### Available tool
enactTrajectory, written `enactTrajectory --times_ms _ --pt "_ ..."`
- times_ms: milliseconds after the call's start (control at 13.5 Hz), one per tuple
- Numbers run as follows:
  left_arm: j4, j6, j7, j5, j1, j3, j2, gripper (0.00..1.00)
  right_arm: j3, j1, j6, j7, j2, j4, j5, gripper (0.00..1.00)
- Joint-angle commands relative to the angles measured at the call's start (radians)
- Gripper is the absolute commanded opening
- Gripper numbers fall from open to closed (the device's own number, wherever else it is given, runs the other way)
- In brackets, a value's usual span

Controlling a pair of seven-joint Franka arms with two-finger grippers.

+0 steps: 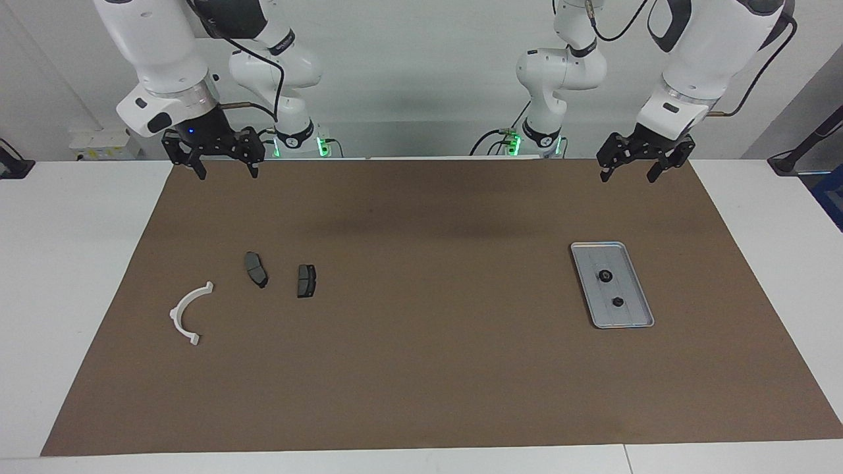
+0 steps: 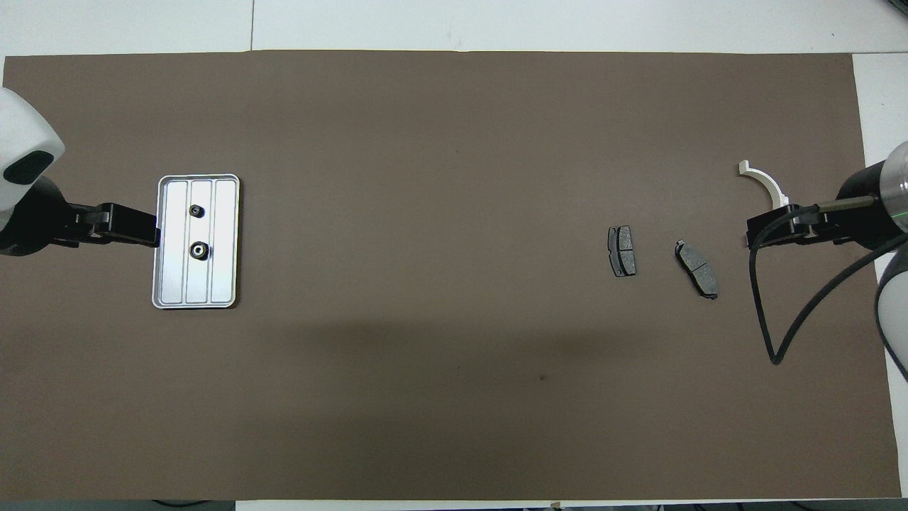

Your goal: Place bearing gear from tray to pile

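The silver-grey ridged tray lies on the brown mat toward the left arm's end. In it sit two small black round parts, one larger and one smaller; I cannot tell which is the bearing gear. The pile lies toward the right arm's end: a white half-ring and two dark grey pads. My left gripper hangs open and empty, high over the mat's edge by the robots. My right gripper hangs likewise at its own end, open and empty.
The brown mat covers most of the white table. A black cable loops down from the right arm.
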Motion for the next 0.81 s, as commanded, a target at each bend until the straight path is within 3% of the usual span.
enactTrajectory --times_ms 0,222,370,518,739 --pt "-0.025 -0.004 0.012 -0.010 -0.007 -0.003 -0.028 1.00 -0.001 -0.004 0.020 0.012 -0.016 -0.014 0.028 1.00" --pt "-0.046 0.001 -0.009 -0.010 -0.010 -0.007 -0.042 1.00 -0.001 -0.004 0.020 0.012 -0.016 -0.014 0.028 1.00" --pt "-0.113 0.023 -0.098 -0.001 -0.007 -0.006 -0.071 1.00 -0.001 -0.004 0.020 0.012 -0.016 -0.014 0.028 1.00" --pt "-0.204 0.158 -0.014 -0.001 0.012 0.005 -0.090 1.00 -0.001 -0.004 0.020 0.011 -0.016 -0.013 0.028 1.00" --pt "-0.339 0.351 0.011 -0.003 0.049 0.004 -0.027 0.96 -0.001 -0.004 0.020 0.011 -0.016 -0.014 0.028 1.00"
